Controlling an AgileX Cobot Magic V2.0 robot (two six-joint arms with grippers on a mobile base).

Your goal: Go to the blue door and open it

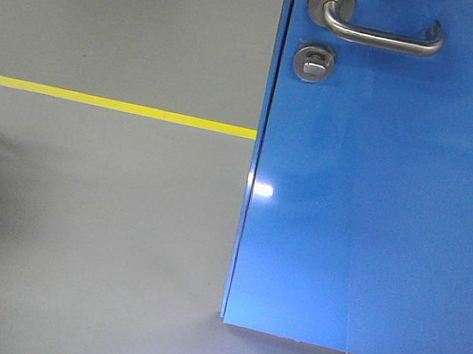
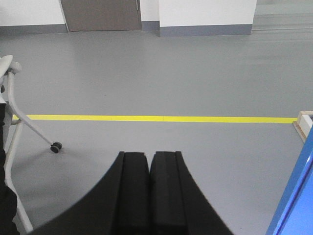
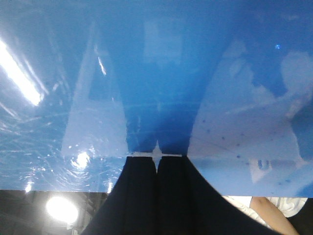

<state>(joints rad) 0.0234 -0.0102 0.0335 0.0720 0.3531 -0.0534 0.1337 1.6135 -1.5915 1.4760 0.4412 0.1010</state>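
While the blue door (image 1: 388, 193) is filling the right half of the front view, its steel lever handle (image 1: 379, 28) is sitting high at about one o'clock, running level from its round base toward three o'clock, with the round lock (image 1: 312, 62) just beneath the base. The door's free edge is running straight up and down near the middle of that view, and grey floor (image 1: 83, 224) with a yellow line (image 1: 104, 101) is lying beyond it at nine o'clock.

Going outward, the right end effector (image 3: 156, 164) is facing the glossy panel (image 3: 156, 73) head on at twelve o'clock, its fingers clenched on nothing and its tips looking as if they are touching or almost touching the surface; the handle is not showing in that wrist view. The left end effector (image 2: 148, 159) is also clenched and empty, pointing past the door at open floor, with only a blue sliver (image 2: 296, 196) at its four o'clock. Judging from this, the right arm is nearer, and the handle is lying above it.
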